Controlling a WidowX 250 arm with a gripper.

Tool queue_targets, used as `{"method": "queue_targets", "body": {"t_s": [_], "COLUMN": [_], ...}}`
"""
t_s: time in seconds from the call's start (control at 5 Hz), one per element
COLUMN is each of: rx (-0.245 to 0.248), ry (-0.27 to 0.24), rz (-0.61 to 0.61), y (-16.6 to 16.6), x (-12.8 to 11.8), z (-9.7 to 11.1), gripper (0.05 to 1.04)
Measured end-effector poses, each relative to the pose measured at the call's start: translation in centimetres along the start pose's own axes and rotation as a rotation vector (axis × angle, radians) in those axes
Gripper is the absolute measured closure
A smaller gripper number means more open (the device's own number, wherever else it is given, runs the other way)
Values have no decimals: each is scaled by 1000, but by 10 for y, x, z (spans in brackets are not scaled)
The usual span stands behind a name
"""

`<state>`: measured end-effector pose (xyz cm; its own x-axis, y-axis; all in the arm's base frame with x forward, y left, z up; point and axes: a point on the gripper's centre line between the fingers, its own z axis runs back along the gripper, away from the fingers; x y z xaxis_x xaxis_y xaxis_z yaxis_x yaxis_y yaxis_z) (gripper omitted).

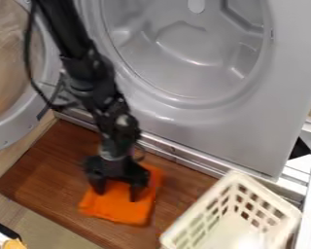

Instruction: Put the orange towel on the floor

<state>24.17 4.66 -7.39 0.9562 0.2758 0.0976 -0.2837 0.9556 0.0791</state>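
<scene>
"Black two-finger gripper [117,191], mine, pointing down, its two fingers parted wide. Orange cloth shows flat in the gap, with no fold pinched there, so I judge that I have hold of nothing."

"Where is the towel from you?"

"Directly below. The orange towel [123,210] lies under my fingertips and spreads out past them toward the camera, with a little more showing beyond my finger on the right of the picture. Whether the tips touch it or hang just above, I cannot tell. My own body covers its far part, so I cannot name its long axis either."

"What is it lying on?"

"A brown wooden board [51,163], low down in front of a grey front-loading machine [259,133]. The board seems to serve as the floor, so I judge the towel is placed, or very nearly."

"And farther out?"

"A cream plastic basket [234,176] stands at the lower right, apart from the towel; the machine's round door [12,137] hangs open at the left."

"Then which way do you go?"

"Straight up, I think, fingers apart. Closing, or sliding sideways, could catch the cloth and drag it along."
</scene>
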Motion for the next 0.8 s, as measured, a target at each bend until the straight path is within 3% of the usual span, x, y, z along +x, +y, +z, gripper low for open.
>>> {"method": "queue_targets", "body": {"t_s": [0.8], "rx": [21], "ry": [2], "rz": [166], "y": [66], "x": [22], "z": [-8], "gripper": [84]}}
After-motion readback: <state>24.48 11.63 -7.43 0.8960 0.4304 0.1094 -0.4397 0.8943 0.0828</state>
